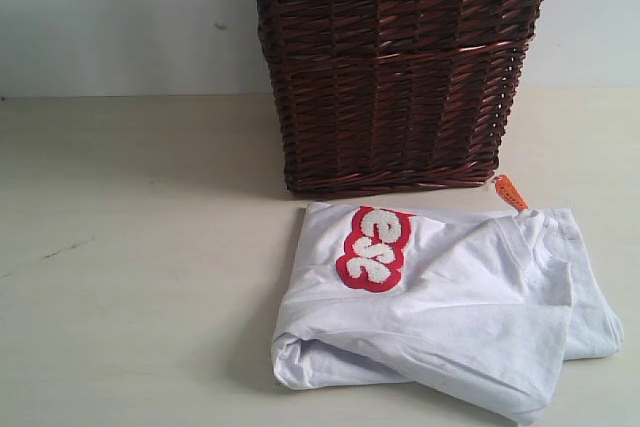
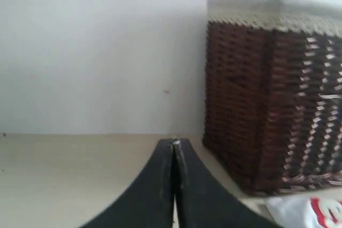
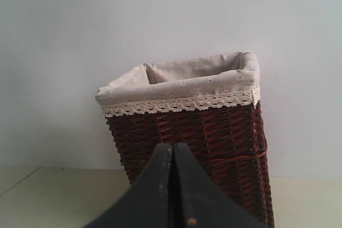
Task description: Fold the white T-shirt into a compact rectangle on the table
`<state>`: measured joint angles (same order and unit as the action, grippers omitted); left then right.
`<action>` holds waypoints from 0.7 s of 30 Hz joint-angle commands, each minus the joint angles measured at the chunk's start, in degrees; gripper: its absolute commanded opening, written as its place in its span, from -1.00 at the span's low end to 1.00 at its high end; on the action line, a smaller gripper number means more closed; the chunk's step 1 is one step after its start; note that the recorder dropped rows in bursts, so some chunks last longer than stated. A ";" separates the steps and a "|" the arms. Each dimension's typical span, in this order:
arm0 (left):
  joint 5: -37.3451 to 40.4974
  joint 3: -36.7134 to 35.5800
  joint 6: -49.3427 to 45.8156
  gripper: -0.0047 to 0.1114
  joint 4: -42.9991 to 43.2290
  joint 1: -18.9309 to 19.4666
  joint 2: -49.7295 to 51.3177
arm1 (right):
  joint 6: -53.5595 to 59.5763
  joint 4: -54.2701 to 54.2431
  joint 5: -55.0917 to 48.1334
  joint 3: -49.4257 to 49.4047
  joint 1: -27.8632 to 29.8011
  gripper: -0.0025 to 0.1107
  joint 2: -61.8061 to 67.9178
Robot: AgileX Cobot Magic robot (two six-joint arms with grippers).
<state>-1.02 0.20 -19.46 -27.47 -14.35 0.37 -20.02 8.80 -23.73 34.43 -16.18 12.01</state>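
Just in front of the dark wicker basket (image 1: 400, 67), toward the right and near side of the table (image 1: 130, 297), the white T-shirt (image 1: 450, 297) lies bundled into a thick, rough packet. Its red-edged lettering (image 1: 375, 247) faces up at the far left corner, and a small orange tag (image 1: 510, 192) pokes out at the far right, almost against the basket's foot. Neither arm shows in the exterior view. The left gripper (image 2: 175, 143) has its black fingers pressed together on nothing and points across bare table to the left of the basket, with only a corner of the shirt in sight. The right gripper (image 3: 172, 147) is likewise closed and empty, facing the basket's lace trim (image 3: 181, 104). The fold looks nearly done but untidy: the near edge bulges, one layer juts out at the near right corner, and the right side spills beyond the top layer. The likely trouble is that a closed claw pushed in to tidy drags the whole loose stack rather than one layer, undoing the fold. Pinching too deep at the bulging near edge could lift several layers together. Because the shirt sits so close to the basket, a reach for its far edge may knock the basket or snag the tag.
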 commanded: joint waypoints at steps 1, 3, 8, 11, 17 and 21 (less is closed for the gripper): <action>-5.48 -0.20 -0.13 -0.92 1.61 0.66 -0.37 | 0.41 -0.02 -0.15 -0.44 -0.16 -0.96 -0.08; -5.48 -0.20 0.20 -0.92 5.73 0.66 -0.37 | 0.41 -0.02 -0.15 -0.44 -0.16 -0.96 -0.08; -5.35 -0.20 7.26 -0.92 23.02 0.76 -0.37 | 0.41 -0.02 -0.15 -0.44 -0.16 -0.96 -0.08; -4.94 -0.20 8.00 -0.92 23.62 2.11 -0.37 | 0.41 -0.02 -0.15 -0.44 -0.16 -0.96 -0.08; -4.52 -0.20 26.19 -0.92 37.78 6.73 -0.37 | 0.41 -0.02 -0.15 -0.44 -0.16 -0.96 -0.08; -4.01 -0.20 30.73 -0.92 37.92 7.28 -0.37 | 0.41 -0.02 -0.15 -0.44 -0.16 -0.96 -0.08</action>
<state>-5.62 0.20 8.47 10.51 -7.41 0.37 -20.02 8.80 -23.73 34.43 -16.18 12.01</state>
